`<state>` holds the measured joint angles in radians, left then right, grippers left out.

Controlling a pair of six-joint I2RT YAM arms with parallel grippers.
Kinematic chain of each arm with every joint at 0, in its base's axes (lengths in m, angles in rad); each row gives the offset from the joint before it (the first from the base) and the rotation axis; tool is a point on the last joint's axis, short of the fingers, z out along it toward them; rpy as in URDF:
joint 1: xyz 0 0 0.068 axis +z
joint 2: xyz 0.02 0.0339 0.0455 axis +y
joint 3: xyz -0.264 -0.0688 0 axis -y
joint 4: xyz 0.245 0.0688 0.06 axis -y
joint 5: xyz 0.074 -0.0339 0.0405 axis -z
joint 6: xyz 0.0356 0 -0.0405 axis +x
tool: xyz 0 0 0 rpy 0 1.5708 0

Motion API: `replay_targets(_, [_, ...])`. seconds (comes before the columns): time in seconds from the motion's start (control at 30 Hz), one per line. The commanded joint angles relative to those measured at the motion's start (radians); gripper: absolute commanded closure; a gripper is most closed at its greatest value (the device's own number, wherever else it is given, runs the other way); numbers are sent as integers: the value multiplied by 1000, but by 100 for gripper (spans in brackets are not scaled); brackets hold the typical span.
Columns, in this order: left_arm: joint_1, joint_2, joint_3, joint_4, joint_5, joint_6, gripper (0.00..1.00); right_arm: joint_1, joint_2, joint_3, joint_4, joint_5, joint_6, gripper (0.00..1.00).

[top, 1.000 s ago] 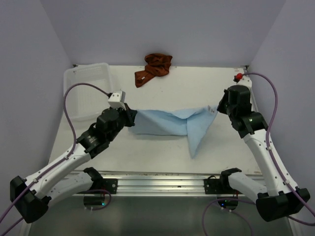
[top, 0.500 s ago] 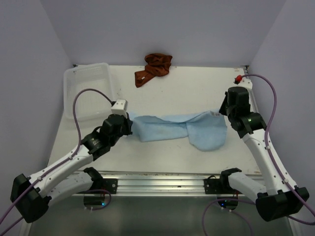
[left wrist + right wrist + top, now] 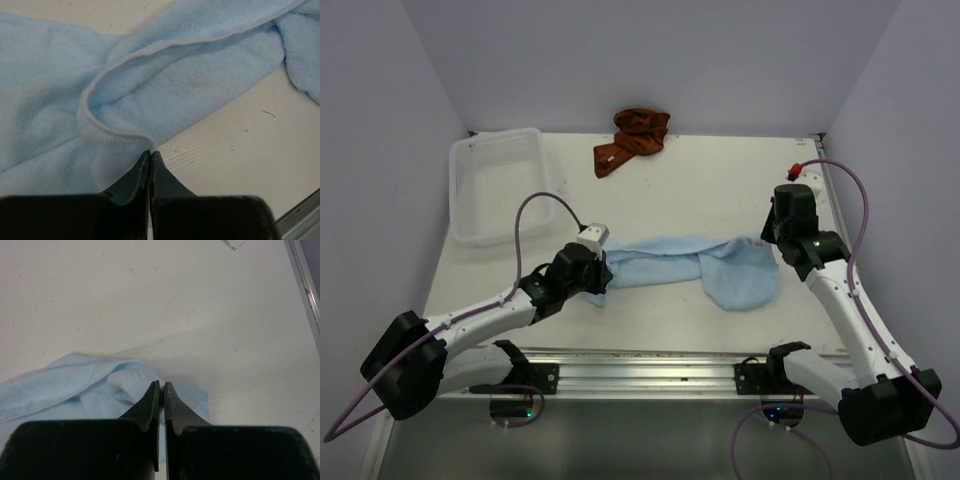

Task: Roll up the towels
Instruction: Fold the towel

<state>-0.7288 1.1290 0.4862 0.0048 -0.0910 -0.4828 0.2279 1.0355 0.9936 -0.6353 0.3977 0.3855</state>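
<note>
Left claw (image 3: 150,152) is pressed fully shut, its tips nipping the hemmed edge at the left end of the light blue towel (image 3: 670,262). The right claw (image 3: 161,384) is closed to a hairline slit on the towel's right end. The left sits low over the counter (image 3: 670,200), the right higher.

Only the overhead view gives the layout. The blue towel lies as a band across the middle of the counter between the two claws. It is narrow and bunched at its centre and spreads into a rounded flap at the right end. The rust-brown towel (image 3: 632,138) lies crumpled at the back edge, well apart from the blue one. A white mesh basket (image 3: 495,136) stands in the back left corner.

The left wrist view adds the detail: the hem curls into a loop just ahead of the tips, and the fleecy cloth is folded over itself in soft layers, with bare counter to the right. The right wrist view shows the towel's corner doubled over under the tips, with bare counter beyond it.
</note>
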Motion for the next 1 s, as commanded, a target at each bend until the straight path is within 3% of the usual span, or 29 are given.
replay_targets(0.0, [-7, 9, 12, 133, 39, 38, 97, -5, 5, -15, 40, -17, 0, 100])
replay_targets(0.03, [-8, 9, 12, 133, 39, 42, 94, -6, 6, -19, 42, -19, -2, 100])
replay_targets(0.13, [-9, 5, 8, 110, 39, 44, 73, -6, 9, -26, 46, -25, -5, 100])
replay_targets(0.17, [-9, -12, 5, 100, 40, 43, 59, -6, 9, -30, 51, -29, -5, 100])
replay_targets(0.27, [-14, -70, -23, 78, 37, 33, 46, -6, 14, -35, 57, -42, -5, 100])
replay_targets(0.6, [-21, -245, -75, -40, 82, -13, 44, -5, 1, -44, 60, -43, -8, 100])
replay_targets(0.97, [-86, -192, -153, -69, -3, -105, 45, -7, 3, -49, 60, -45, -11, 100])
